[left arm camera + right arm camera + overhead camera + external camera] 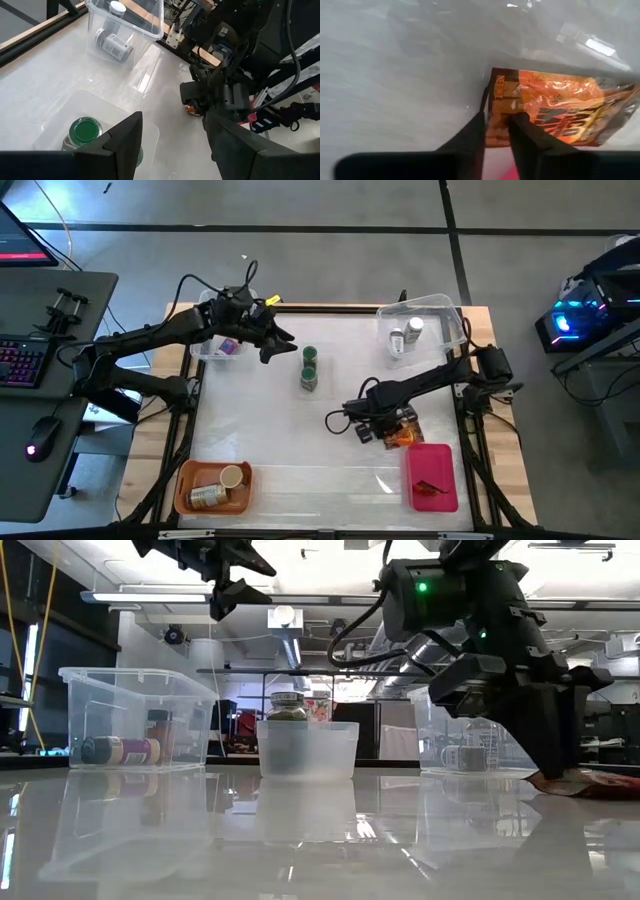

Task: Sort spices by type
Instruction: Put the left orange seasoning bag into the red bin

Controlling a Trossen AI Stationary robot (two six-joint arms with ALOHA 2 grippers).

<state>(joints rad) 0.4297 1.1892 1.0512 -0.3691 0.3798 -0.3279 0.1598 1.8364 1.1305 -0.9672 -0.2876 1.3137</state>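
Over on the right side of the table, the right gripper [496,131] is down at tabletop level with its fingers pinched on the edge of an orange foil packet [555,107], which lies flat just beside the pink tray [437,490]. From the wrist view the fingertips look clamped on the packet's near end, so I'd call this the grab step for that packet. One more packet [430,487] is already lying in the pink tray, so that's pretty clearly where this one belongs.

Next move, as I see it: lift the packet clear of the table without it slipping out (foil is slick and the grip is only on the edge), carry it over the tray rim and let go.

Meanwhile the left gripper [268,340] hangs in the air with its fingers apart and nothing in them, above the small clear tub [120,120] in the middle that holds the green-lidded jars [309,368]. White-lidded jars [405,335] sit in the far right tub [450,310], and tan-lidded jars [220,488] lie in the orange tray [185,480].
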